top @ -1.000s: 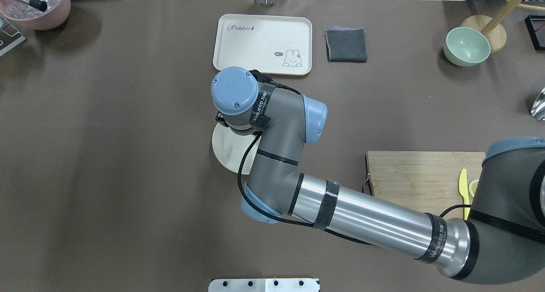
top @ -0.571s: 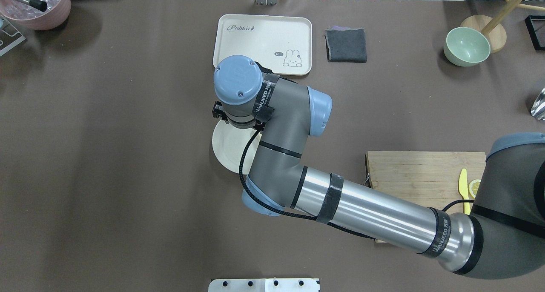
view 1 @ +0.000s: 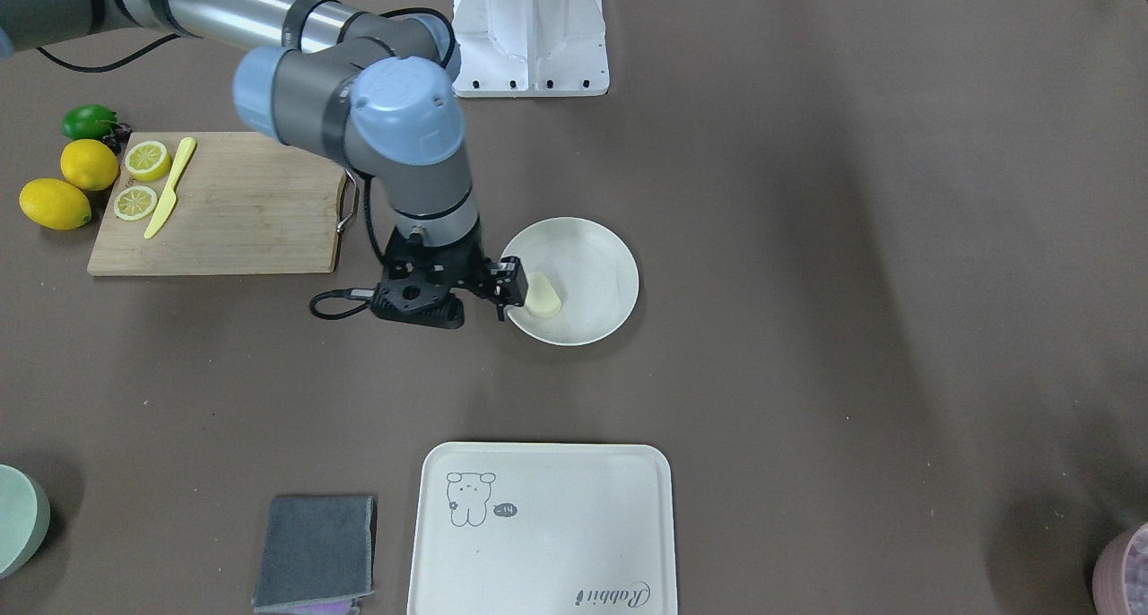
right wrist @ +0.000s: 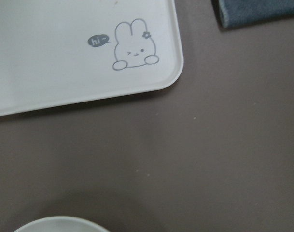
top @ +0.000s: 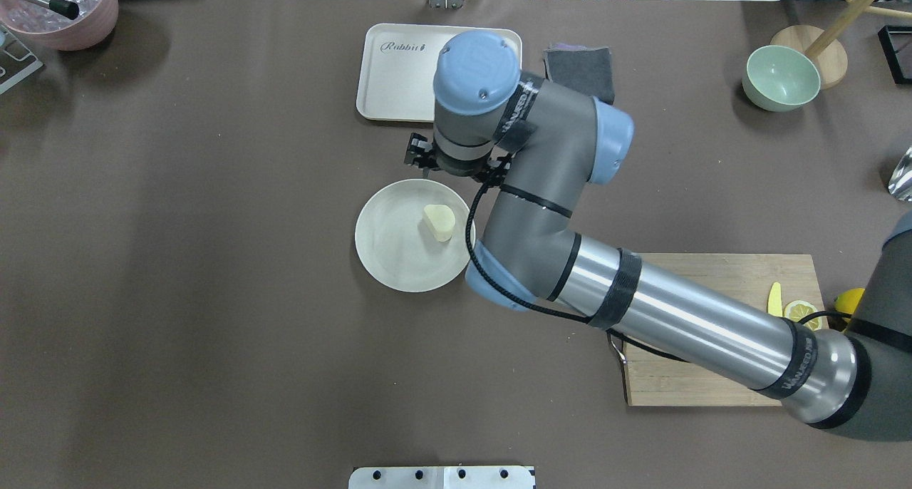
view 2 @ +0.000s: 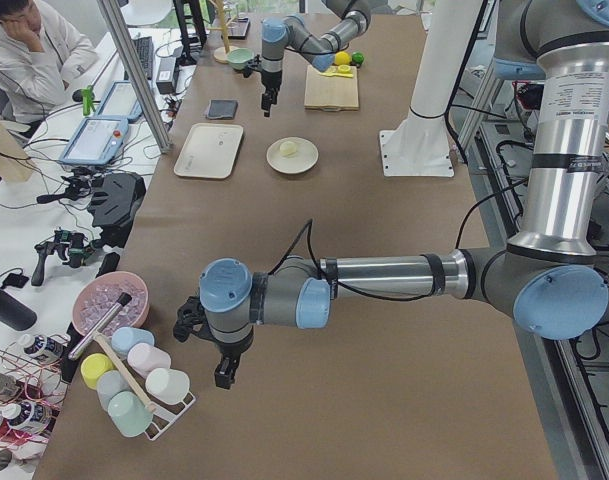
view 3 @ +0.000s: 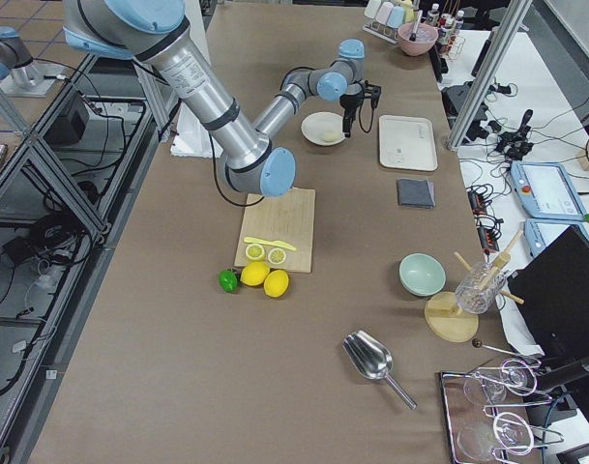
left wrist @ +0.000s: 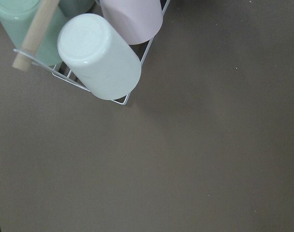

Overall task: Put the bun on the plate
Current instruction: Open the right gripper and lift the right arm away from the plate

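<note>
- A wide table [top: 214, 332] fills the overhead view, wrapped in a matte brown covering.
- The light is soft and even, with broad faint shadows across the right of the front-facing view.
- Exterior right, upper left corner: a reddish tiled floor [view 3: 18, 12], and a metal frame [view 3: 52, 161] running along the table's edge.
- Exterior left, left side: a white side bench [view 2: 14, 240] behind a slanting aluminium post [view 2: 136, 80].

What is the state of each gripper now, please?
Left gripper: holds nothing; open or closed cannot be told.
Right gripper: holds nothing; the bun lies free on the plate; open or closed cannot be told.
</note>
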Tool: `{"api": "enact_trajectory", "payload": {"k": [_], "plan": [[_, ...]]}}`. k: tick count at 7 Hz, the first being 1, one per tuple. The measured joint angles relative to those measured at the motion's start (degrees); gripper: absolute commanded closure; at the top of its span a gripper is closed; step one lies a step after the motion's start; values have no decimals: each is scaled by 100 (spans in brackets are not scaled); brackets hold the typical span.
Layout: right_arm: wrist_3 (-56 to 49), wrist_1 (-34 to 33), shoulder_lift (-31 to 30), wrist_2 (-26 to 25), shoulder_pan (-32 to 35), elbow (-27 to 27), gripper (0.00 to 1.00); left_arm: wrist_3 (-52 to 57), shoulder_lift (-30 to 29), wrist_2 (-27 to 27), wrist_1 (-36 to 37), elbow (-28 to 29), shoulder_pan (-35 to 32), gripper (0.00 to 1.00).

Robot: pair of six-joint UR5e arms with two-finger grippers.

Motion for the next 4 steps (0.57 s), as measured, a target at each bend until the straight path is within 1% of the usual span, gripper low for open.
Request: {"api": "enact_trajectory", "payload": {"k": [1,2,3,4], "plan": [[-450,-40,-366,236,326,263,0,-355,9,-165,433,-255,34,2],[-862,-77,-811,416,601,630,0,-486,10,-321,869,-482,54,2],[-1348,-232,-1232,569,898,1003,0,-523,30,-395,1078,-652,70,2],[-2020,-511,-1645,720,1250,1360,0,-527,42,-418,1141,-722,79,2]]}}
